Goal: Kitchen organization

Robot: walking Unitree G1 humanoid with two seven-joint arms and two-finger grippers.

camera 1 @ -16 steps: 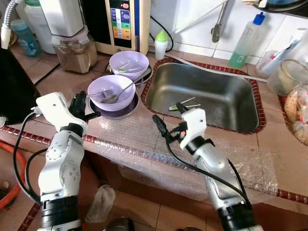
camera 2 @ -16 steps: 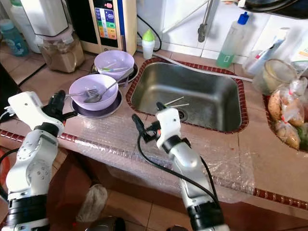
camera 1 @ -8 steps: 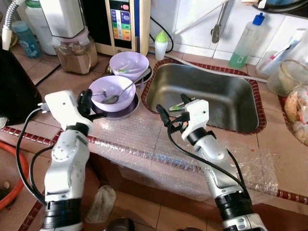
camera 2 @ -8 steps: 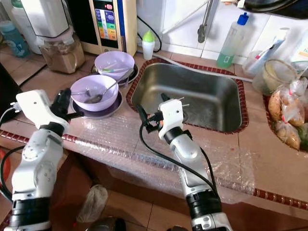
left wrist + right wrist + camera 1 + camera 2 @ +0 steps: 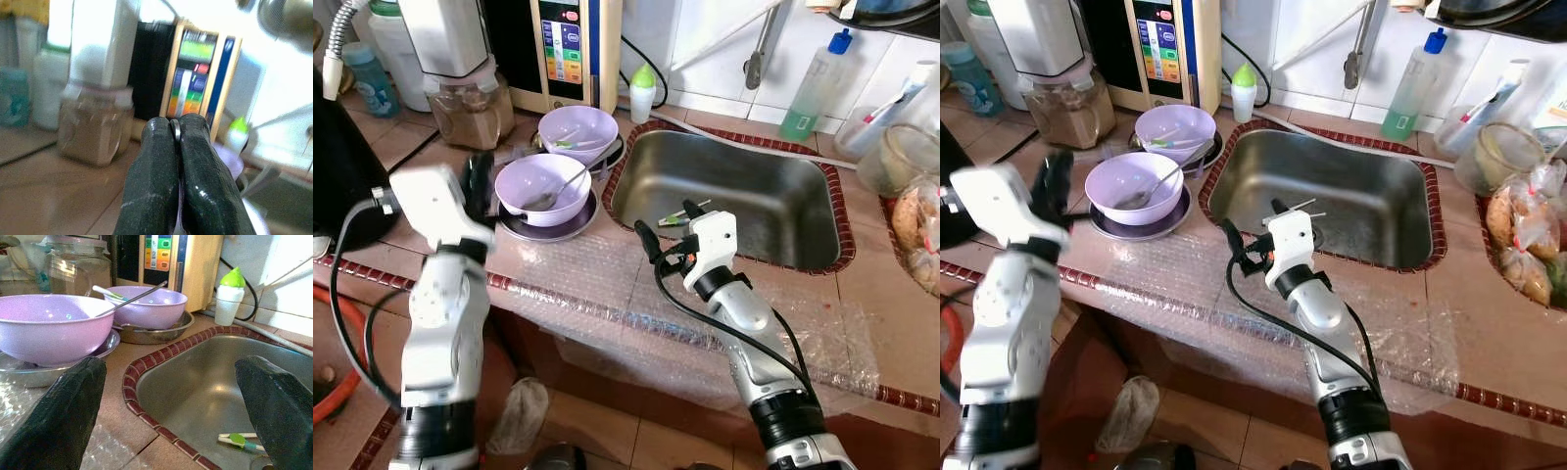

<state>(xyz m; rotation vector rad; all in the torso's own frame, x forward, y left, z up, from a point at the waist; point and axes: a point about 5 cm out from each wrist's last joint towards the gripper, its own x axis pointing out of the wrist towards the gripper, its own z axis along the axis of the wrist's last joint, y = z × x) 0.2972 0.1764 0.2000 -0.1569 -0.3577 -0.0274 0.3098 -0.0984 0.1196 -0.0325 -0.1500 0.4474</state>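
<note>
My left gripper point(image 5: 480, 176) is raised left of the near purple bowl point(image 5: 543, 186), shut on a fork whose thin metal edge point(image 5: 174, 131) shows between the fingers. A spoon point(image 5: 560, 188) lies in that bowl, which rests on a metal plate point(image 5: 548, 227). Behind it stands a second purple bowl point(image 5: 576, 132) with utensils in it. My right gripper point(image 5: 666, 223) is open at the near left edge of the steel sink point(image 5: 764, 176). It points toward the bowls, with nothing between its fingers. Green-handled utensils point(image 5: 239, 440) lie on the sink bottom.
A blender jar of brown powder point(image 5: 465, 98), a microwave oven point(image 5: 573, 49) and a green-capped bottle point(image 5: 642, 90) line the back. Green soap point(image 5: 808, 88), a glass jar point(image 5: 901, 157) and food bags point(image 5: 915, 225) are at the right. Bubble wrap point(image 5: 607, 284) covers the counter front.
My left gripper has risen from the near bowl and taken the fork out, leaving the spoon alone in it. My right gripper has edged a little toward the sink.
</note>
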